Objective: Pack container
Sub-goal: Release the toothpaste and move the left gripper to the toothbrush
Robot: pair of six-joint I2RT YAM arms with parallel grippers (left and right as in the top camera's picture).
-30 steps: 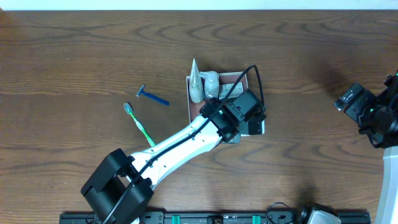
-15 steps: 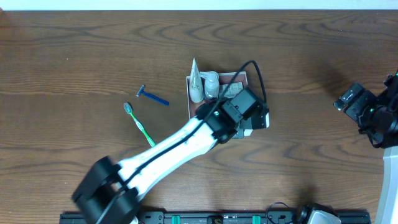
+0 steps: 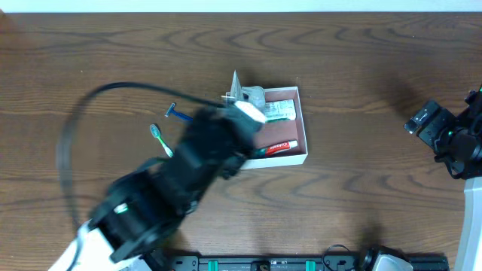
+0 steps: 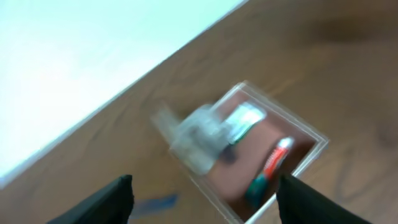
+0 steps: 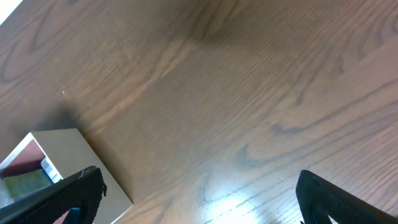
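Observation:
The container [image 3: 303,124] is a shallow white box with a reddish-brown inside, at the table's middle. In it lie a red, white and green toothpaste tube [image 3: 279,148], a green-white sachet [image 3: 280,111] and white bottles [image 3: 253,100] at its far left corner. The left wrist view shows the container [image 4: 311,134], the tube [image 4: 273,163] and a bottle [image 4: 202,134], all blurred. My left gripper [image 4: 205,202] is open and empty, above the container's left side. My right gripper [image 5: 211,205] is open and empty at the far right [image 3: 428,122], away from the container [image 5: 81,162].
A blue razor [image 3: 183,117] and a green toothbrush [image 3: 160,138] lie on the wooden table left of the container. The razor shows blurred in the left wrist view [image 4: 155,202]. My left arm [image 3: 173,181] crosses the near left of the table, motion-blurred.
My left arm has swung back to the left and upward, off the container's front right. The toothpaste tube now shows lying in the container. The right arm has not moved.

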